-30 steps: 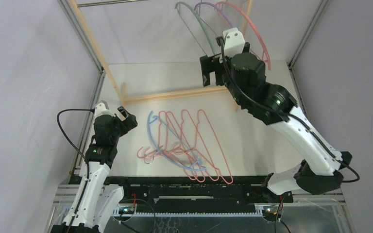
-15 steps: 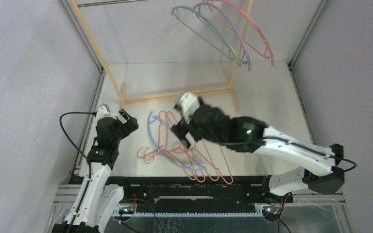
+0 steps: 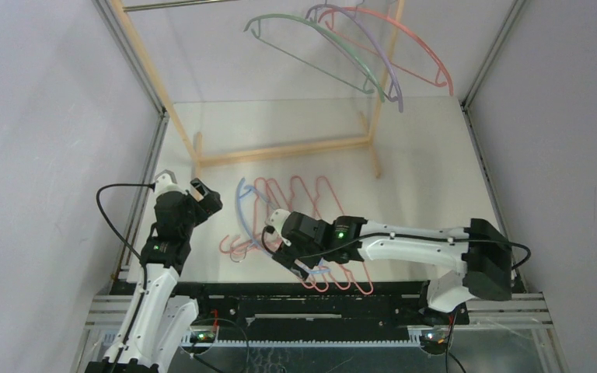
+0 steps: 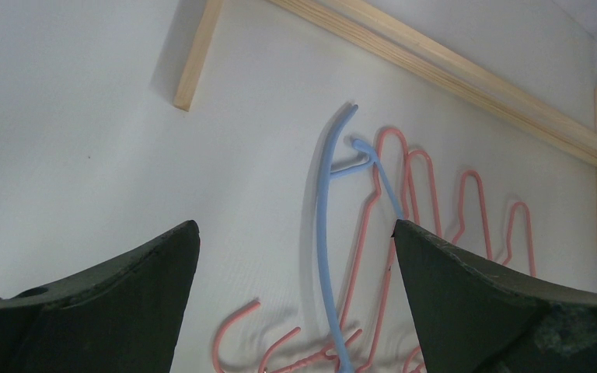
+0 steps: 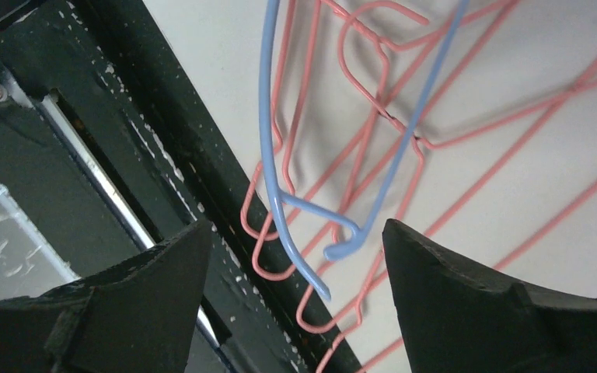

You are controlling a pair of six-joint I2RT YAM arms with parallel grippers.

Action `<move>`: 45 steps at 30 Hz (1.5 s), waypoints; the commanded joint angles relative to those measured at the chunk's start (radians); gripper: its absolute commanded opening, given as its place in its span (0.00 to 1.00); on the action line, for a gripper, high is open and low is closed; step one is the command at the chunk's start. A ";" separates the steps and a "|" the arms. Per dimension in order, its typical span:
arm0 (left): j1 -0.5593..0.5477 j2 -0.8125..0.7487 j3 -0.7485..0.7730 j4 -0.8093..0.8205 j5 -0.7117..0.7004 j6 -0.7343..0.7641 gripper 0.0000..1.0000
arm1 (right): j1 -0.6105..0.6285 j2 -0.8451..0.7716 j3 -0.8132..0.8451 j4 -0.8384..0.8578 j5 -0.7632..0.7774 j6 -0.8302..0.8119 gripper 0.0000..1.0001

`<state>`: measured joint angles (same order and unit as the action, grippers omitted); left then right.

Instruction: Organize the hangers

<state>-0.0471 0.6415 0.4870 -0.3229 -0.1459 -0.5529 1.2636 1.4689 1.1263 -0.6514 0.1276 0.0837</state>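
The right tool (image 5: pixel 291 233) has dropped in the last second from the rack at the upper right of the overhead view to the pile of hangers in the lower centre. It now hangs low over the pile's near end, by the table's front edge. Its jaws are parted and grasp nothing, though they have begun to narrow. In the right wrist view, the hooked end of a blue hanger (image 5: pixel 263 101) lies between the two fingers, crossing over several salmon-pink hangers (image 5: pixel 513 109).

The pile itself has not moved. It lies flat on the table (image 3: pixel 427 155), fanned out with looped ends pointing towards the rack.

Further out, at the top of the overhead view, three hangers hang on the wooden-framed rack (image 3: pixel 280 151): green (image 3: pixel 311 22), lavender (image 3: pixel 373 47) and salmon-pink (image 3: pixel 412 43). They have swung leftwards since the arm left them.

The left tool (image 4: pixel 295 229) stays at the left of the pile, jaws wide and released, holding nothing. Its wrist view looks across the blue and pink loops towards the rack's base bar.

In judgement, one hanging step is finished and the next pick is starting, probably with the blue hanger. About three are hung and most remain on the table. The crossed wires could drag neighbouring hangers along on the lift.
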 commanded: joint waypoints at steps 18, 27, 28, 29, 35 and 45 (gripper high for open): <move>0.007 -0.008 -0.020 0.010 0.002 -0.015 1.00 | -0.109 0.260 0.015 0.202 -0.179 -0.013 0.38; 0.007 0.001 -0.017 0.014 -0.003 -0.004 1.00 | -0.122 0.308 0.016 0.227 -0.209 -0.019 0.42; 0.007 0.003 -0.017 0.014 -0.004 -0.003 0.99 | -0.124 0.314 0.015 0.230 -0.211 -0.019 0.43; 0.007 0.004 -0.017 0.015 -0.004 -0.002 0.99 | -0.126 0.317 0.016 0.233 -0.215 -0.018 0.44; 0.008 0.019 -0.016 0.016 -0.007 0.005 0.99 | -0.134 0.332 0.015 0.232 -0.225 -0.020 0.37; 0.008 0.018 0.008 0.016 -0.001 0.015 0.99 | -0.210 0.227 0.099 0.119 -0.372 -0.006 0.00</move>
<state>-0.0471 0.6632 0.4858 -0.3248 -0.1467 -0.5568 1.0958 1.7931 1.1461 -0.5003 -0.1471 0.0643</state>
